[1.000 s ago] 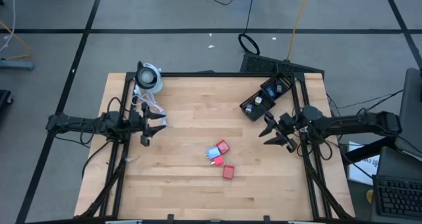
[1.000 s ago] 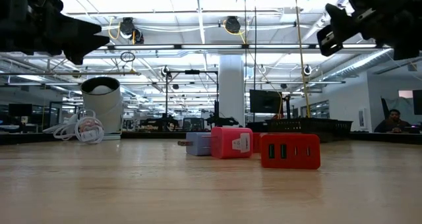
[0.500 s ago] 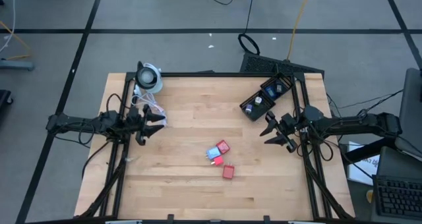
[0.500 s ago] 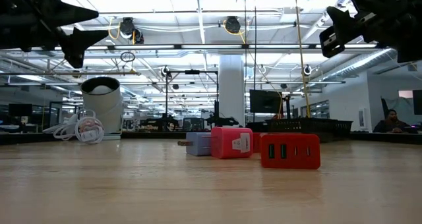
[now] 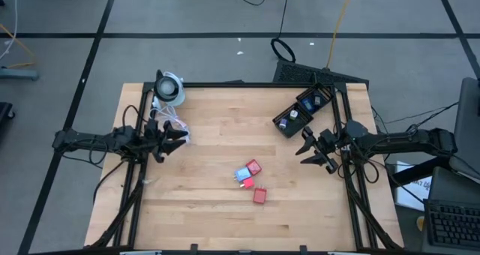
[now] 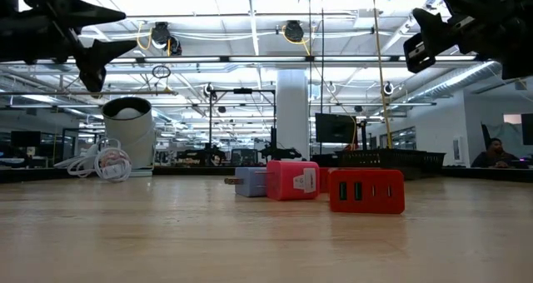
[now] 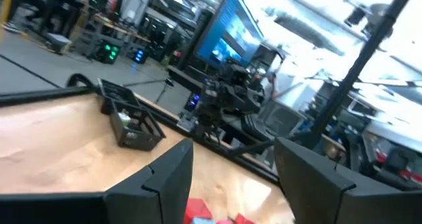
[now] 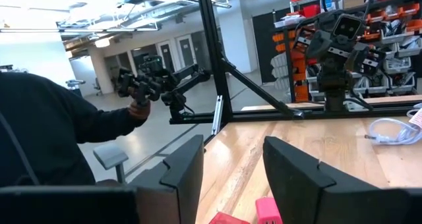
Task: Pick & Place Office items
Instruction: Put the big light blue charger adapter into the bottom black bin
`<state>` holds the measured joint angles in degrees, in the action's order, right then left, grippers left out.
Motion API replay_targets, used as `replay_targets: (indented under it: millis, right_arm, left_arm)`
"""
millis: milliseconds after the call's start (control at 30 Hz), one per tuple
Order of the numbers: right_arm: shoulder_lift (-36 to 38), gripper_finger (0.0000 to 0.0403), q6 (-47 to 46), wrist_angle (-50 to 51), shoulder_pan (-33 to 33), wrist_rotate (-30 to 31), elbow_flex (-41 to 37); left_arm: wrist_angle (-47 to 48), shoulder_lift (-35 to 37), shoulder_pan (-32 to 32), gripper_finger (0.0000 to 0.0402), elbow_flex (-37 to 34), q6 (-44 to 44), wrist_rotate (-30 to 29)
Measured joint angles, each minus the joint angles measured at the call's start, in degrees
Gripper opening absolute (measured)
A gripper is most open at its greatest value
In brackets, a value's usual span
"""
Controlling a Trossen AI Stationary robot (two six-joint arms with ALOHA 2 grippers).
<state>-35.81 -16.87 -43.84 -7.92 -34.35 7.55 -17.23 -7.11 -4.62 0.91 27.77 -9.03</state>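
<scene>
Four office items (image 5: 250, 181), three red and one blue, are lying mid-surface (image 5: 210, 202); both left gripper (image 5: 177, 139) and right gripper (image 5: 306, 151) are hovering apart, fingers parted, empty; next, probably reaching down for one

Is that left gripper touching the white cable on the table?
Apart. In the low view the left gripper hangs high in the air, with clear space between it and the white cable lying on the table.

Overhead and table-level views, two wrist views, sharing table (image 5: 217, 135)
</scene>
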Motion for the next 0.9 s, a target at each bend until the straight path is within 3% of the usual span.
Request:
replay_targets:
  millis: [167,300,500,700,900]
  right_arm:
    - [0.0,0.0144,0.0,0.6,0.0,0.0,0.0]
    - [0.0,0.0144,0.1,0.6,0.0,0.0,0.0]
    - [-0.1,0.0142,1.5,0.6,0.0,3.1,0.0]
    - [-0.2,0.0141,3.0,0.8,0.0,8.5,0.0]
    - [-0.3,0.0141,5.8,1.3,0.0,12.2,0.0]
  left_arm:
    - [-2.3,-1.3,0.0,0.0214,0.0,1.5,-3.5]
    - [-5.9,-8.8,-2.0,0.0214,0.0,4.7,-5.7]
    - [-12.9,-32.1,-8.3,0.0214,4.3,8.1,-12.4]
    - [-7.7,-59.2,-11.4,0.0216,18.9,5.7,-14.0]
    - [3.9,-80.8,-9.7,0.0253,36.3,5.1,-14.1]
